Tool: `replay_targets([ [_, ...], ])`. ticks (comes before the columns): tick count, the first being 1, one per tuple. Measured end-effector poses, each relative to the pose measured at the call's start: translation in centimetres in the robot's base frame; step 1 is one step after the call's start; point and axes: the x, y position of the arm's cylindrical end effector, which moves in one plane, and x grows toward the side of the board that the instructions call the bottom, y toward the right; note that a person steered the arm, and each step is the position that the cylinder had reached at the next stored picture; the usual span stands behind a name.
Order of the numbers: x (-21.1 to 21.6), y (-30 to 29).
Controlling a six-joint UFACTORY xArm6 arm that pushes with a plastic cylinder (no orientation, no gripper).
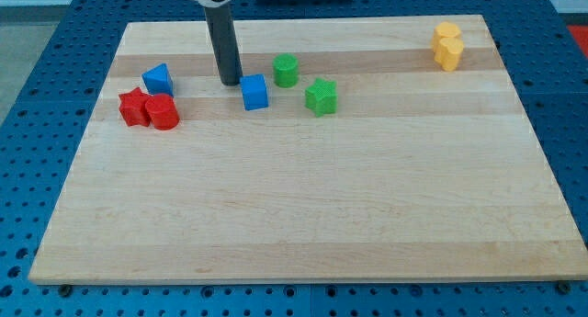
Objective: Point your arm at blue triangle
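The blue triangle (158,79) lies near the view's left on the wooden board (303,216), just above the red blocks. My tip (230,82) touches the board to the right of the triangle, with a clear gap between them. The tip stands right beside the blue cube (254,93), at its upper left. The rod rises from the tip to the view's top edge.
A red star (134,107) and a red cylinder (163,113) sit together below the triangle. A green cylinder (286,71) and a green star (321,96) lie right of the blue cube. Two yellow blocks (447,46) stand at the top right.
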Motion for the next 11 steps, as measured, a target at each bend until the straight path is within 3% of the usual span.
replay_targets([
  [3, 0.9, 0.9],
  [4, -0.8, -1.4],
  [5, -6.3, -5.5],
  [6, -7.6, -5.9],
  [7, -12.3, -10.8],
  [8, -12.8, -14.6],
  [11, -6.2, -14.5],
])
